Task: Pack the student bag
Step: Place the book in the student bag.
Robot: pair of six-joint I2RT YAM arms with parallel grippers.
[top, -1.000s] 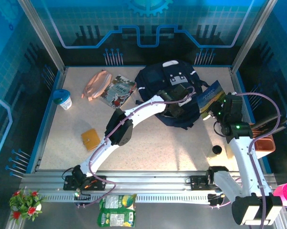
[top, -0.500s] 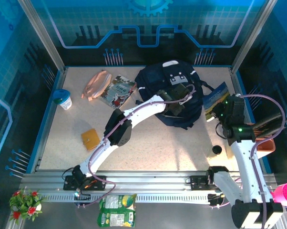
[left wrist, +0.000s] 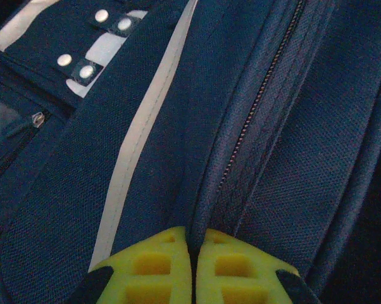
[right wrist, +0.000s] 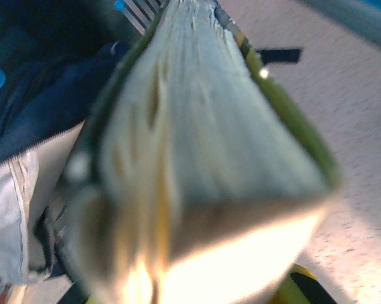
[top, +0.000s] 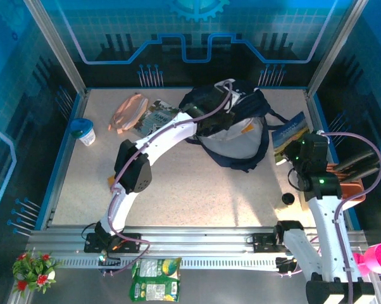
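From above, we see the student bag by the table's far edge. Our left gripper lifts its flap, baring pale lining. Our right gripper clamps a book near the right edge, likely for loading.

Left wrist: fingers pinch together on bag fabric beside the zipper.

Right wrist: the book's page edges face the camera.
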